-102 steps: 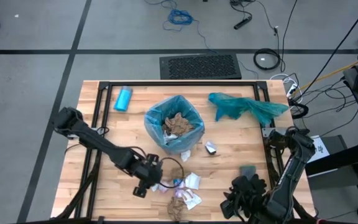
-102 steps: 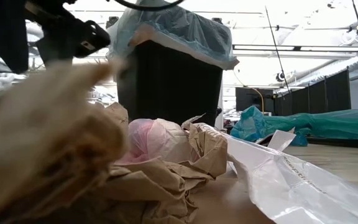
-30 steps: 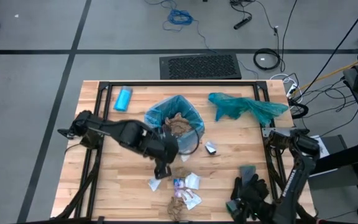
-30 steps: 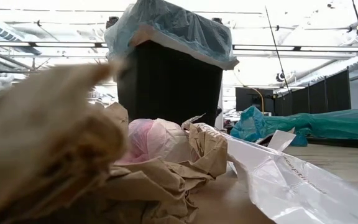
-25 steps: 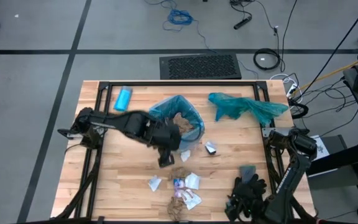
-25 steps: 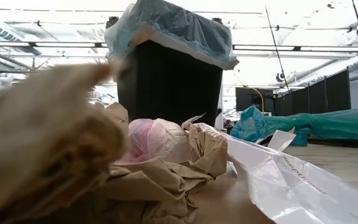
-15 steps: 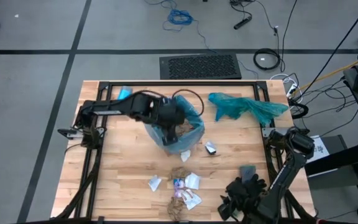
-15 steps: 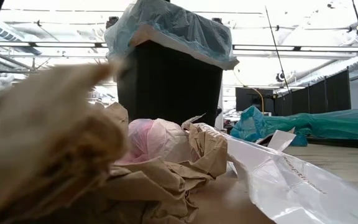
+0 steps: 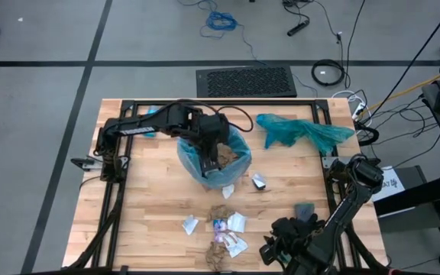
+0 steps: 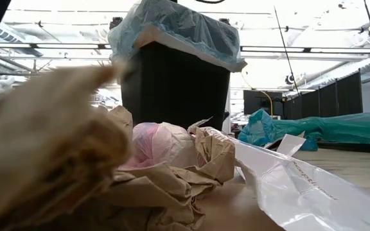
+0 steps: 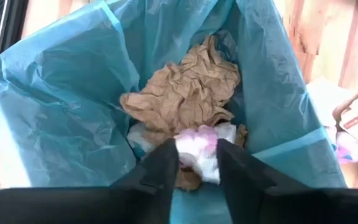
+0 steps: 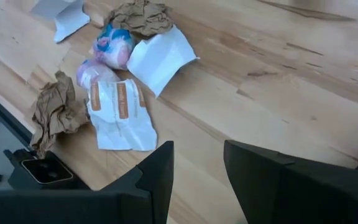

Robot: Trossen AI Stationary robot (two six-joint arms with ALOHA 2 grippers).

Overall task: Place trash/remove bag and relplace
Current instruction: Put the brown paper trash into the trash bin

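The left gripper hangs over the bin, fingers parted, a pink-and-white wad between them; whether they pinch it or it lies loose is unclear. Crumpled brown paper fills the pale-blue bag at mid-table. The right gripper, fingers apart and empty, hovers at the near edge above scattered trash. A white wrapper bears orange print, too small to read.

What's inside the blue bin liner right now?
Inside the bin liner: crumpled brown paper beside a white-and-pink wad, seen between the left gripper fingers. Anything beneath is covered.
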